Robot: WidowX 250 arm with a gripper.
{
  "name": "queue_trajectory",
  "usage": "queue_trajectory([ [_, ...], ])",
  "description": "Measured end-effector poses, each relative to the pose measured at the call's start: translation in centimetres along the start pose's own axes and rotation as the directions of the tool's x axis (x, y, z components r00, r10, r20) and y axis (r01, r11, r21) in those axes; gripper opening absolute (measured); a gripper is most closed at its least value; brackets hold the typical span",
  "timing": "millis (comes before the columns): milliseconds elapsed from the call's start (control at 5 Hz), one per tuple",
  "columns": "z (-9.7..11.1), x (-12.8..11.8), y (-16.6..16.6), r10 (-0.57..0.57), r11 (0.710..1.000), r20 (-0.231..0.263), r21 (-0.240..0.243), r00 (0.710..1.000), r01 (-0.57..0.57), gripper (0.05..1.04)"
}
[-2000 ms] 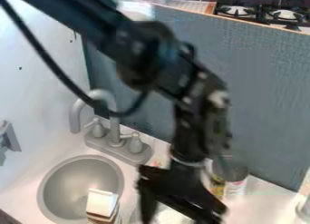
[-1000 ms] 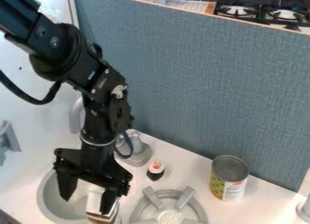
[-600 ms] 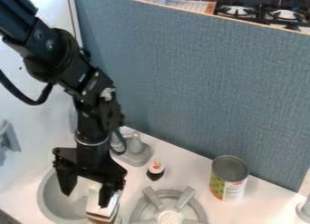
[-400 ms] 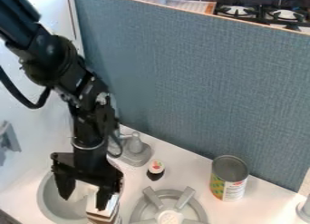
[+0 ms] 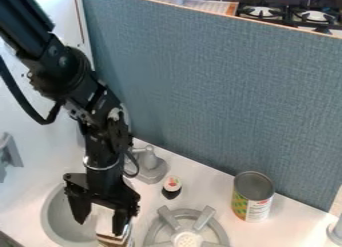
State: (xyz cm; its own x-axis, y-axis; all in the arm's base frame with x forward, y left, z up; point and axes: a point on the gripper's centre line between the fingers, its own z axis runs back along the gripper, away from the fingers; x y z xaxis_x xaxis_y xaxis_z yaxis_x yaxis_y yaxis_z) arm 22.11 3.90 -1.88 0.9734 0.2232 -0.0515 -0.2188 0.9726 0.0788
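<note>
Right now, you are holding the gripper [image 5: 100,228] over the sink [image 5: 56,218], its fingers standing apart; the white-topped object [image 5: 105,222] is sitting at the basin's edge, near the round grey burner [image 5: 187,239].

Sink [image 5: 57,226] left | burner [image 5: 188,239] centre | can [image 5: 252,197] right, behind burner
</note>
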Motion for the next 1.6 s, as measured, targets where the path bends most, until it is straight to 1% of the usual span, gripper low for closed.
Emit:
queue_trajectory([
  [200, 0.0, 0.3, -0.4, -0.01, 1.0, 0.019, -0.022, 1.0, 0.011, 1.001],
  [400, -0.1, 0.5, -0.8, -0.027, 0.998, 0.043, -0.054, 0.999, 0.029, 1.001],
  [600, -0.2, 0.8, -0.9, -0.023, 0.998, 0.044, -0.063, 0.999, 0.026, 1.001],
  [800, -1.0, 0.9, -0.2, 0.016, 0.997, 0.022, -0.072, 1.0, -0.014, 1.001],
  [1000, -1.5, 0.9, -0.2, 0.021, 0.998, -0.004, -0.065, 1.0, -0.022, 0.965],
  [1200, -1.6, 0.9, -0.1, 0.032, 0.998, -0.007, -0.055, 0.999, -0.032, 0.811],
  [1400, -1.3, 0.5, -0.6, 0.022, 0.998, -0.007, -0.061, 1.0, -0.023, 0.811],
  [1600, 2.1, 0.2, -3.1, -0.058, 0.997, 0.038, -0.043, 0.998, 0.06, 0.81],
])
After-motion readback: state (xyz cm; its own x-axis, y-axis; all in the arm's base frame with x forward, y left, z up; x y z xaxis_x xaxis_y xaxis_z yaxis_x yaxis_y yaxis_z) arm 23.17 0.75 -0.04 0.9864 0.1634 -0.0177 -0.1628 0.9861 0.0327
